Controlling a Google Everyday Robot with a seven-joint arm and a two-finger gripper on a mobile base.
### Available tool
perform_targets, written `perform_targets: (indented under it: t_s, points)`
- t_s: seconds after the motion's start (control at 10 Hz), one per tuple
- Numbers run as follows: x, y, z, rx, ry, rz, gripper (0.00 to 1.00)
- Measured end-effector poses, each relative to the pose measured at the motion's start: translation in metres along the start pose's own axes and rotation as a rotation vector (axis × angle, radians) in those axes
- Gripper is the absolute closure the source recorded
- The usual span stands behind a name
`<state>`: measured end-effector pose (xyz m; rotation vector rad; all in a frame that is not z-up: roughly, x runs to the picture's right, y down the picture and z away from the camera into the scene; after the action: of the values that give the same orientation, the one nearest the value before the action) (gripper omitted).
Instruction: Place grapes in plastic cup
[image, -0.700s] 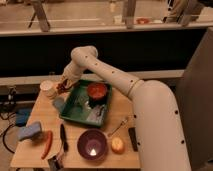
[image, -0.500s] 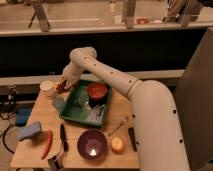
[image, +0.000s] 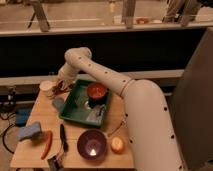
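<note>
The small white plastic cup (image: 46, 87) stands at the far left corner of the wooden table (image: 37, 112). My gripper (image: 59, 87) hangs just right of the cup, between it and the green tray (image: 73, 114), close to the cup's rim. A small dark red-purple lump that looks like the grapes (image: 61, 90) shows at the gripper's tip, largely hidden by the gripper. I cannot tell whether the grapes touch the cup.
The green tray holds an orange-red bowl (image: 97, 91) and a pale cloth-like item (image: 98, 114). A grey-blue object (image: 58, 104) lies at the tray's left edge. Near the front are a purple bowl (image: 92, 145), a yellow-orange fruit (image: 117, 145), a red chili (image: 47, 144), a black tool (image: 63, 137) and a blue sponge (image: 30, 131).
The gripper has shifted slightly left, closer to the white cup. Everything else on the table stays where it was.
</note>
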<state>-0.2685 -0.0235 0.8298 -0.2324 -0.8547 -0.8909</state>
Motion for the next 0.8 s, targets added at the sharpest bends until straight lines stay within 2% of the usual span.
perform_targets:
  t_s: [0.2, 0.4, 0.7, 0.8]
  points:
    - [-0.007, -0.006, 0.009, -0.038, -0.04, -0.101, 1.0]
    - [-0.013, -0.002, 0.016, -0.072, -0.091, -0.165, 1.0]
    - [-0.022, 0.011, 0.021, -0.087, -0.135, -0.203, 1.0]
    - [-0.026, 0.017, 0.021, -0.077, -0.141, -0.212, 1.0]
